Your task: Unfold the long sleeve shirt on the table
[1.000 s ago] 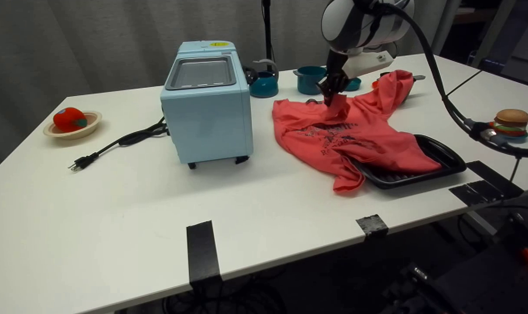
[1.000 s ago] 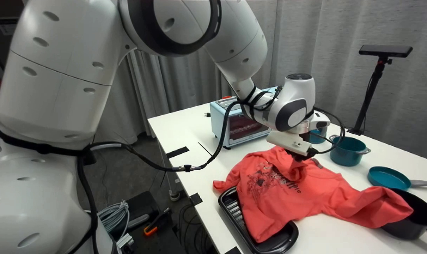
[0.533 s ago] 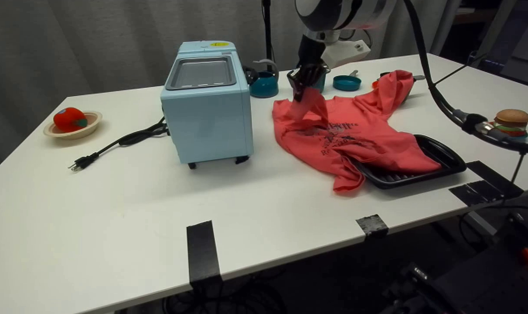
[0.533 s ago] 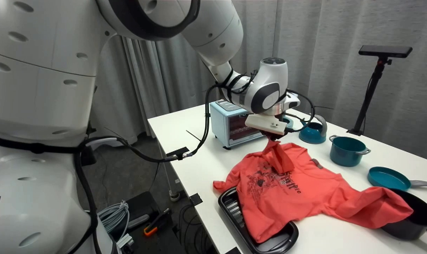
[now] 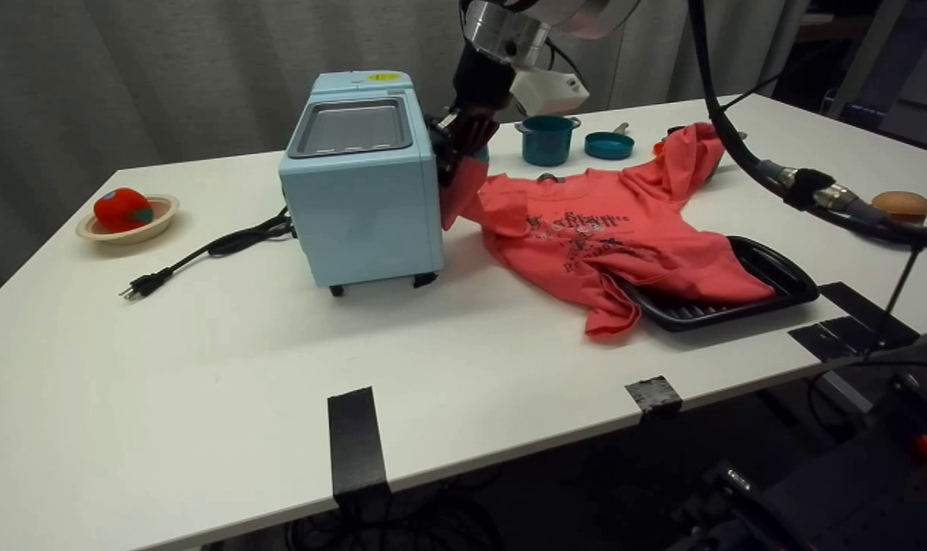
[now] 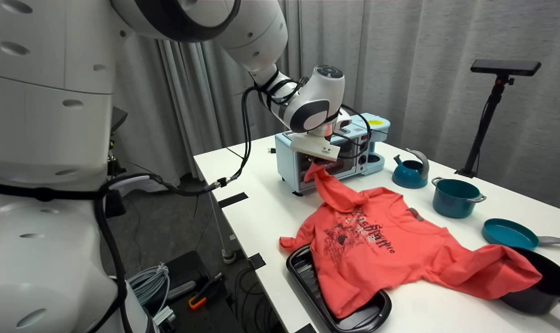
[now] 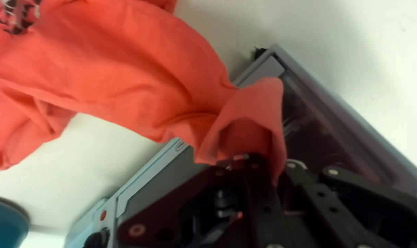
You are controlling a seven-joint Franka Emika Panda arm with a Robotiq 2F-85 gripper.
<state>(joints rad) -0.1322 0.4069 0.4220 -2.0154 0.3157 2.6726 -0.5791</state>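
My gripper (image 7: 273,168) is clenched on a narrow end of the coral long sleeve shirt (image 6: 386,252); whether that end is a cuff or a hem, I cannot tell. I hold it up just in front of the glass door (image 7: 315,139) of the pale blue toaster oven (image 5: 363,222), so that side gives me little room, and whether I touch the door I can't make out. The rest of the shirt lies on the white table (image 5: 241,383), dark print upward, collar toward the teal pot (image 6: 454,206). One lower corner sits in the black grill tray (image 5: 745,311), and a sleeve reaches over to the black saucepan (image 6: 534,303). Between oven and lying cloth I see only a narrow strip of tabletop; from the oven to the edge marked by black tape strips (image 5: 358,444), the white surface runs broad. The tray stands near that edge, one corner just beside a strip. Toward the opposite edge stand the teal kettle (image 6: 409,176), apart from the cloth, and the teal skillet (image 6: 508,233), near the sleeve.
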